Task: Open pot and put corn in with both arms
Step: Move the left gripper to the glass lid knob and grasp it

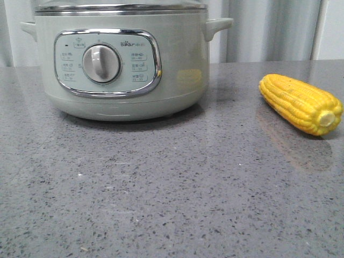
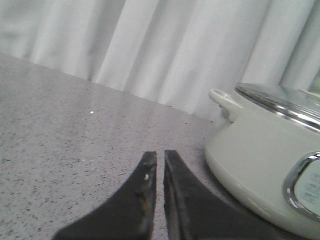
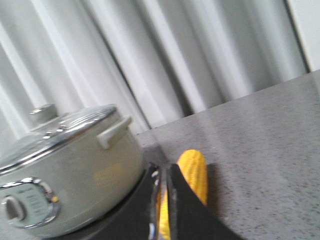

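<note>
The pale green pot (image 1: 177, 70) stands at the back left of the table, its dial facing me and its steel-rimmed glass lid (image 3: 75, 124) on top. To its right the yellow corn (image 1: 298, 102) lies on the table, stub end toward me. Neither gripper shows in the front view. My left gripper (image 2: 160, 154) is shut and empty, low over the table, with the pot (image 2: 255, 150) beside it. Shut as well, my right gripper (image 3: 162, 169) hangs short of the corn (image 3: 195, 172), which shows behind its fingers, apart from them. The pot (image 3: 85, 165) is beside it.
The grey speckled countertop (image 1: 161, 193) runs from the front edge back to a white pleated curtain (image 1: 269, 27). A side handle (image 1: 217, 24) sticks out from the pot toward the corn.
</note>
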You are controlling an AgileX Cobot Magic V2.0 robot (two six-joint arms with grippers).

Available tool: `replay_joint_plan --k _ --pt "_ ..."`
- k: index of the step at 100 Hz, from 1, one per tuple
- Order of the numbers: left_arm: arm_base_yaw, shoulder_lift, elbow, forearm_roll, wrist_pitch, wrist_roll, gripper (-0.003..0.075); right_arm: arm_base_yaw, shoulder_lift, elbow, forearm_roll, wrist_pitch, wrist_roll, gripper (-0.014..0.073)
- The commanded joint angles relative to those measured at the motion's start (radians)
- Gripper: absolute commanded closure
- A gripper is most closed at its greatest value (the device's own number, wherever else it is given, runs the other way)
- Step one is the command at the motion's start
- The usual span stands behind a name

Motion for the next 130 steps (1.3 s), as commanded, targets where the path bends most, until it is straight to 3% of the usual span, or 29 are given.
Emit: replay_joint_plan --k 1,25,36,45,52,60,67,88,105,119,130 --pt "-0.001 0.029 -0.102 0.032 0.025 0.002 0.0741 -0.004 0.044 -0.119 -0.033 0.043 -0.002 0.0659" --pt "-0.001 0.228 -0.321 0.084 0.104 0.205 0.0708 -0.004 0.28 -0.382 -0.267 0.182 -0.002 0.0656" --pt "-0.001 0.327 -0.396 0.084 0.126 0.205 0.0526 -0.004 0.401 -0.491 -0.29 0.227 -0.002 0.0573" --pt "-0.001 0.401 -0.455 0.082 0.142 0.205 0.0351 -0.004 0.482 -0.556 -0.29 0.231 -0.002 0.0424" --pt "-0.004 0.459 -0.5 0.082 0.15 0.21 0.029 -0.004 0.536 -0.603 -0.29 0.233 -0.002 0.0297" --pt "-0.028 0.523 -0.562 0.082 0.161 0.295 0.029 -0.004 0.589 -0.65 -0.29 0.246 -0.002 0.0176" --pt "-0.071 0.581 -0.615 0.057 0.157 0.367 0.029 -0.004 0.629 -0.678 -0.29 0.261 -0.002 0.0125" --pt "-0.287 0.791 -0.74 -0.004 0.021 0.382 0.029 -0.004 0.672 -0.701 -0.29 0.253 -0.002 0.012" --pt "-0.478 1.008 -0.825 -0.004 -0.169 0.382 0.029 -0.004 0.672 -0.701 -0.292 0.257 -0.002 0.012" --pt "-0.553 1.178 -0.894 -0.004 -0.296 0.382 0.0291 -0.004 0.672 -0.701 -0.292 0.26 -0.002 0.012" --pt "-0.571 1.287 -0.964 -0.004 -0.307 0.378 0.0291 -0.004 0.672 -0.701 -0.292 0.262 -0.002 0.012"
